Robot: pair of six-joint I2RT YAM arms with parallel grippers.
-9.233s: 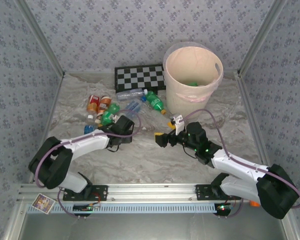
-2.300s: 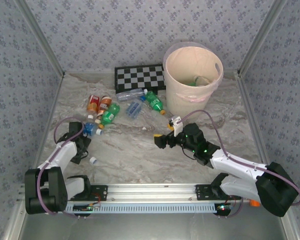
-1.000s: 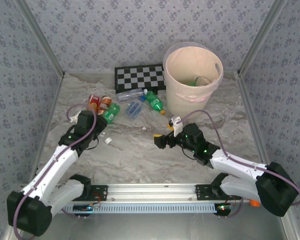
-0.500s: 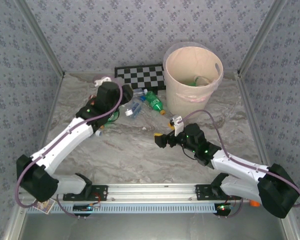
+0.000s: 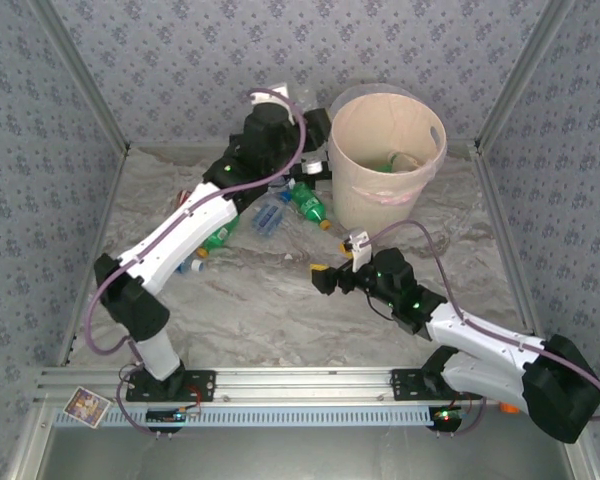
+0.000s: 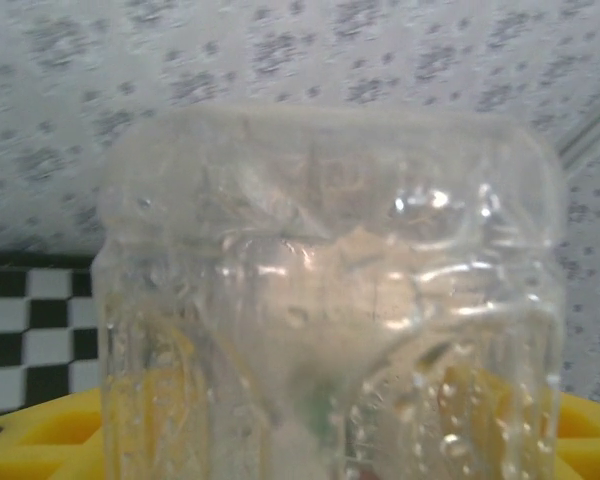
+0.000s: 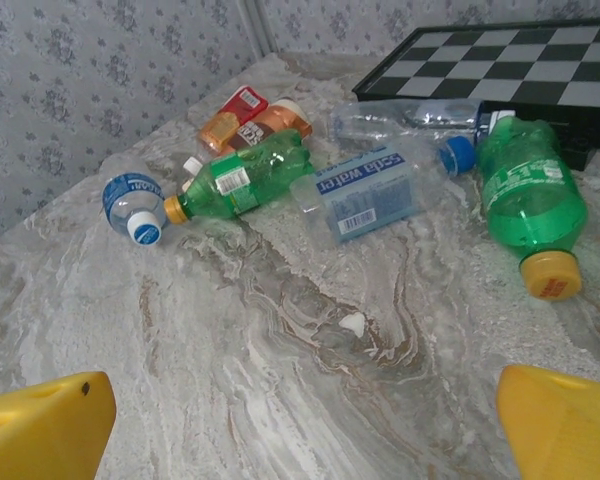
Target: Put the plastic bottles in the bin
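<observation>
While near bin [image 5: 380,205], clear bottle [image 6: 325,300] (left fingers [image 6: 30,450])

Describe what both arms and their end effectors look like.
The left arm and right arm have white shells, black joints and a mauve cable looping alongside. Small green lights glow near the right wrist. The right end effector is black with yellow fingers; the left end effector has yellow ones too.

— What encloses the space?
— Walls [image 5: 180,60] papered pale grey-blue with small floral sprigs, and metal posts [image 5: 80,75] at the corners.
— And the surface?
— A marbled grey-beige tabletop [image 5: 270,320], evenly lit, with an aluminium rail [image 5: 310,381] along its near edge.
</observation>
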